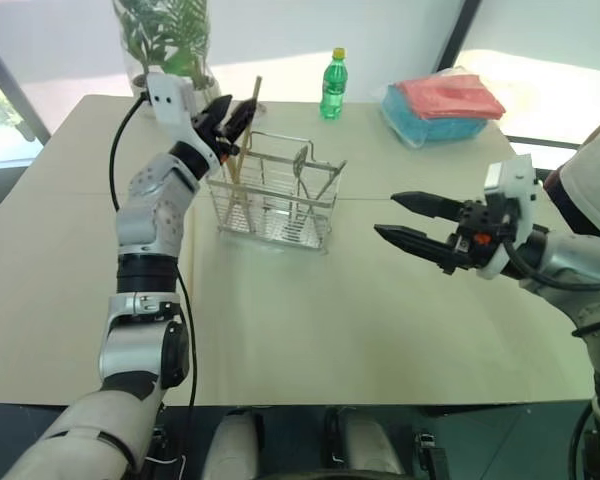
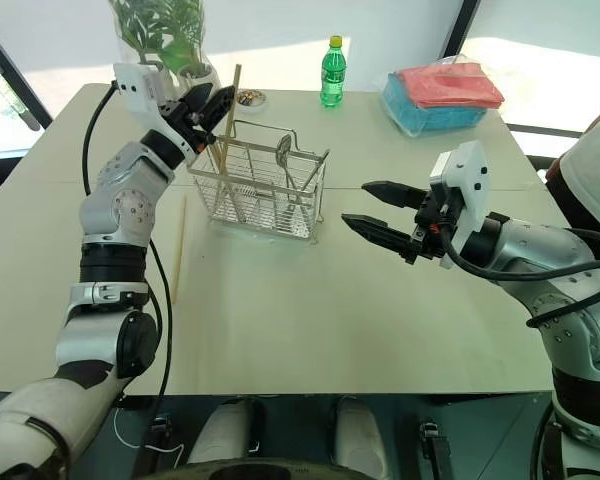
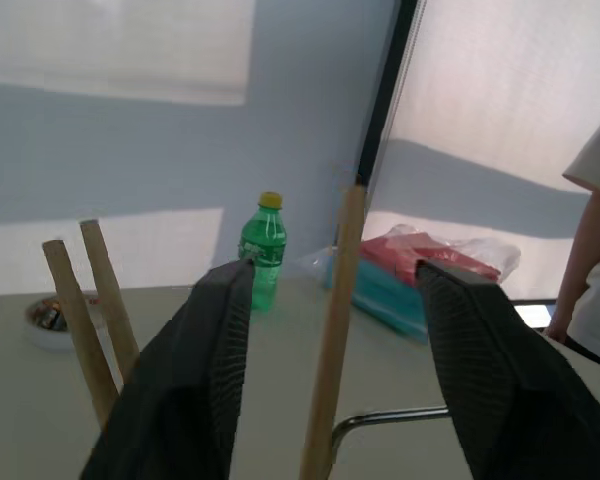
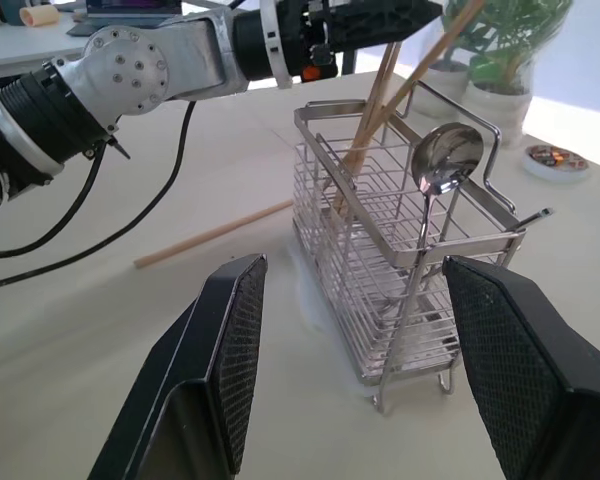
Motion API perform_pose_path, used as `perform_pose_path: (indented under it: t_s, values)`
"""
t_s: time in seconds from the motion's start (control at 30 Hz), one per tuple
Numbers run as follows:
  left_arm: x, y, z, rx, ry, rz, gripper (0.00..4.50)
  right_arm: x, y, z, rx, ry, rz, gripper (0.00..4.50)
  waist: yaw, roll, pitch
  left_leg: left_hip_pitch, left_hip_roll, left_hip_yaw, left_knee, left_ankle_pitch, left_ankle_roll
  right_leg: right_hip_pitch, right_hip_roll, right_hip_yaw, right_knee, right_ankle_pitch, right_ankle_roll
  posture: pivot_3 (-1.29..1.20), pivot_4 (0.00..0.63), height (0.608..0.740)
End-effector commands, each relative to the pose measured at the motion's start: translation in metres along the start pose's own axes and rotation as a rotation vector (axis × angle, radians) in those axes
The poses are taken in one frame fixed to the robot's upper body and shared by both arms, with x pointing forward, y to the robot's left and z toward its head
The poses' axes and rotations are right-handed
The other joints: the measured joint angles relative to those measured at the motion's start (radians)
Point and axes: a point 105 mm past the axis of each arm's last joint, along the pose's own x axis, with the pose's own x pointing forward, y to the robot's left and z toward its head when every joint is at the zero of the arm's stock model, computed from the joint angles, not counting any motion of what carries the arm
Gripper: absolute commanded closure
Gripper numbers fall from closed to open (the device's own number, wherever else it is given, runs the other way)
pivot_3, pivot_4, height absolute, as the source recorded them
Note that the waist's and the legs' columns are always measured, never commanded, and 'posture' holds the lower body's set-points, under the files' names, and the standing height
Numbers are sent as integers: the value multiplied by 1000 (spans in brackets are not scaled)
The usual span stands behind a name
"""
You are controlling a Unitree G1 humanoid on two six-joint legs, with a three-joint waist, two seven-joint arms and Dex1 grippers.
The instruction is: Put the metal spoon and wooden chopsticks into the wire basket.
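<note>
**One chopstick left on the table, nearer the left arm**

Left of the table's middle, one of the wooden chopsticks [image 2: 178, 250] lies flat and alone. Its long axis runs near to far, almost in line with the left forearm above it. It lies just left of the wire basket [image 2: 257, 190], apart from its wires. By my reading, this stick is what the coming move turns on. It lies below and to the near side of the left gripper [image 2: 206, 112], so that gripper would have to come down and back toward the robot. A grasp across the stick would be the natural one.

The left gripper hovers at the basket's far-left corner with its fingers spread wide and holding nothing. A chopstick stands upright in the gap between them, in the basket, and no finger can be seen touching it. Two more sticks lean in the same end of the basket.

Further right, the metal spoon [image 4: 441, 165] stands in the basket, bowl up, its handle down among the wires.

On the right, the right gripper [image 1: 413, 232] hangs over bare table with fingers parted and empty, pointing left toward the basket. It is well apart from the loose stick, with the basket in between, so the left arm is plainly the nearer one.
</note>
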Motion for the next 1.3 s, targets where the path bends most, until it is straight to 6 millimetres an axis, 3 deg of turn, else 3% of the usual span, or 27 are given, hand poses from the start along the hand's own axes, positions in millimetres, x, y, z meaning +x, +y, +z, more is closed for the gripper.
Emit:
perform_pose_path:
  t_s: [0.03, 0.27, 0.33, 0.43, 0.57, 0.7, 0.77, 0.87, 1.07, 1.3]
  values:
    - [-5, -4, 43, 25, -84, -38, 54, -1, -5, 10, -21, -31, -12, 1590, -2, 0, 0, 0, 0, 0, 0, 0, 0, 0, 0, 0, 0, 0, 0, 0, 150, 723]
    - [-23, -7, 117, 73, -150, -104, 54, 6, -9, 8, -4, -37, -1, 1590, -1, 1, 1, 0, 0, 0, 0, 0, 0, 0, 0, 0, 0, 0, 0, 0, 150, 723]
    - [-31, 20, 144, 64, -154, 9, 54, 9, -9, 7, -2, -41, 10, 1590, -1, 1, 1, 0, 0, 0, -1, 0, 0, 0, 0, 0, 0, 0, 0, 0, 150, 723]
    - [-39, 49, 152, 65, -94, 149, 54, 11, -9, 7, -1, -45, 18, 1590, -3, 2, 1, 0, 0, 0, -1, 0, 0, 0, 0, 0, 0, 0, 0, 0, 150, 723]
    - [-59, 104, 127, 92, 116, 441, 54, 14, -11, 5, 9, -50, 21, 1590, 0, 3, 0, 2, 0, 0, -1, 0, 0, 1, 0, 0, 0, 0, 0, 0, 150, 723]
    - [-73, 123, 80, 134, 405, 595, 54, 17, -9, 3, 19, -54, 29, 1590, 3, 2, 0, 1, 0, -1, -1, 0, 0, 1, 0, 0, 1, 0, 0, 0, 150, 723]
    - [-78, 123, 51, 136, 568, 626, 54, 21, -7, 3, 21, -57, 42, 1590, 2, 1, 1, 0, 0, -1, -1, 0, 0, 0, 0, 0, 0, 0, 0, 0, 150, 723]
    - [-79, 117, 28, 143, 685, 616, 54, 24, -5, 4, 22, -60, 52, 1590, 0, 1, 1, -1, -1, -1, -1, 0, 0, 0, 0, 0, 0, 0, 0, 0, 150, 723]
    - [-89, 109, -37, 56, 924, 665, 54, 26, -7, 10, 17, -63, 58, 1590, -1, 2, 1, 0, 0, -1, -1, 0, 0, -1, 1, 0, 1, 0, 1, 0, 150, 723]
    - [-90, 98, -79, -39, 1015, 670, 54, 22, -4, 11, 19, -58, 50, 1590, -1, 2, 1, -1, 0, -1, -1, 0, 0, -2, 0, 0, 1, 0, 1, 0, 150, 723]
